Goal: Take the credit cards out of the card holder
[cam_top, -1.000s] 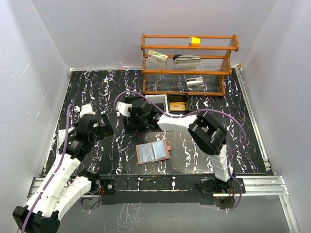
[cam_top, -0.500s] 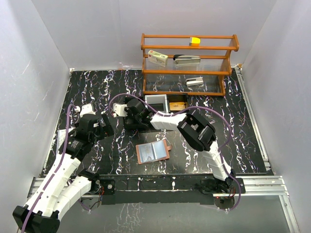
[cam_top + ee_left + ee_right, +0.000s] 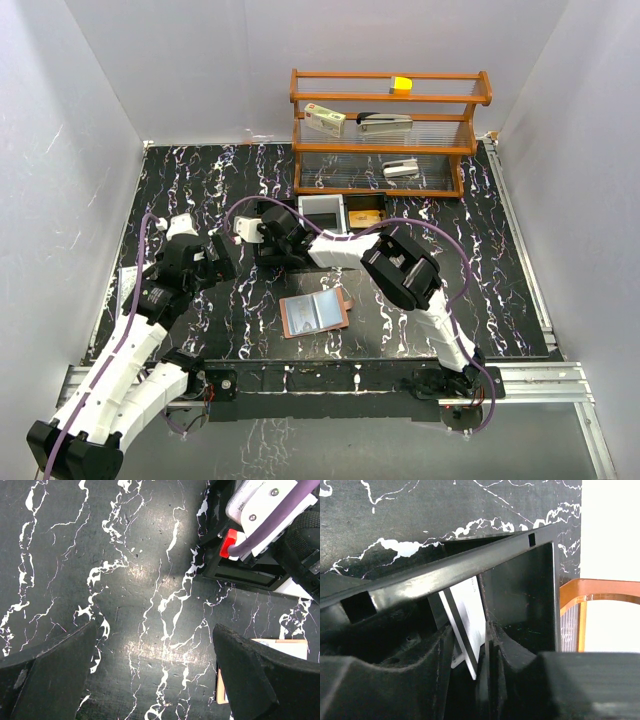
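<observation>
The card holder (image 3: 315,313) lies open on the black marbled table, salmon-brown outside and pale blue-grey inside; its corner (image 3: 282,649) shows in the left wrist view. Left of it and apart from it, my left gripper (image 3: 216,256) (image 3: 155,680) hovers wide open over bare table. My right gripper (image 3: 296,233) (image 3: 467,640) reaches into a black tray (image 3: 470,575). Its jaws stand slightly apart. A white credit card with a dark stripe (image 3: 465,615) stands loosely between them, leaning on the right finger (image 3: 495,650).
Two small trays, one pale (image 3: 322,210) and one black (image 3: 367,217) holding a brownish card, sit before a wooden shelf (image 3: 385,130) with small items. The right arm (image 3: 400,265) arches over the table behind the card holder.
The right gripper's jaws have parted around the white card. The right arm's elbow has swung left and its wrist has drawn back a little, uncovering the pale tray. The left arm is still.
</observation>
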Controlling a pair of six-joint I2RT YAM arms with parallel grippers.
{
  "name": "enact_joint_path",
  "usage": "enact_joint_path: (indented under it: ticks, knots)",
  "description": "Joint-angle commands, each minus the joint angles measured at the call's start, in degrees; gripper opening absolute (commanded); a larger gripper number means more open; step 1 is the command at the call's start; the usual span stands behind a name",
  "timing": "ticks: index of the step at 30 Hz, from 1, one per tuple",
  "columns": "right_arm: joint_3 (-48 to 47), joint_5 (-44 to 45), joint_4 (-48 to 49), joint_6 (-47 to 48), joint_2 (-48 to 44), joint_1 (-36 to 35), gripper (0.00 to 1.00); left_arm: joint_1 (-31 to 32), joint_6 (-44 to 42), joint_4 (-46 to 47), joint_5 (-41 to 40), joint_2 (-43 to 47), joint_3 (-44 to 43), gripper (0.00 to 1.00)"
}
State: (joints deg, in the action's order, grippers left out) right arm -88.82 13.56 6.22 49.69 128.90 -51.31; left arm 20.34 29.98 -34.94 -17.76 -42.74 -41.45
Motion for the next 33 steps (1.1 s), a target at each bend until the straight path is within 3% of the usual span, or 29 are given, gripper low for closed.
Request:
enact_joint_path:
  ticks: [1, 16, 29, 33]
  knots:
    - [-0.9, -1.3, 1.0, -1.3, -0.5, 0.6, 0.32, -0.3, -1.0, 0.1, 0.4, -0.2, 0.2, 0.99]
    - [-1.0, -2.2, 1.2, -7.3, -1.2, 1.7, 0.60, -0.3, -1.4, 0.4, 1.7, -1.3, 0.2, 0.99]
    - [-0.4, 0.3, 4.8, -15.3, -2.3, 2.5, 0.63, -0.4, -1.5, 0.4, 1.9, -1.6, 0.3, 0.99]
    - [0.9, -2.5, 6.0, -17.4, -4.4, 2.6, 0.63, -0.4, -1.6, 0.5, 2.1, -1.7, 0.2, 0.99]
